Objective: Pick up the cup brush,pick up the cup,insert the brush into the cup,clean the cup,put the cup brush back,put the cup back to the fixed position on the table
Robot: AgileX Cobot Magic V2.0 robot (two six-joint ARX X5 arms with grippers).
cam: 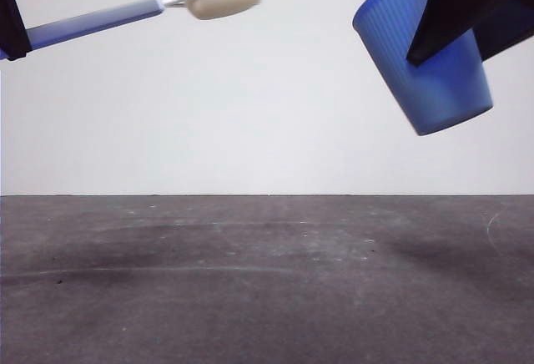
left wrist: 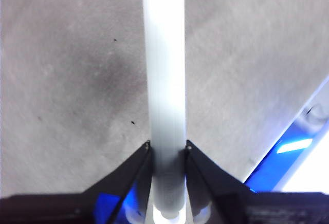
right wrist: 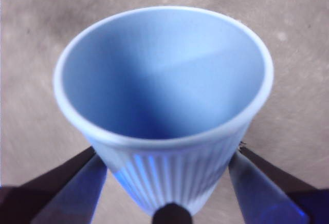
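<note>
L gripper (left wrist: pixel 167 147): jaws closed on the cup brush (cam: pixel 150 9) handle, pinching both sides. Brush held well above the table (cam: pixel 267 280), long axis near horizontal w/ slight upward tilt, sponge head pointing toward the cup (cam: pixel 425 59).
R gripper (right wrist: pixel 167 154): jaws clamped on cup wall, one each side. Cup also high above table, tilted, mouth facing up and toward the brush head, base angled down and away. Brush and cup well apart.
</note>
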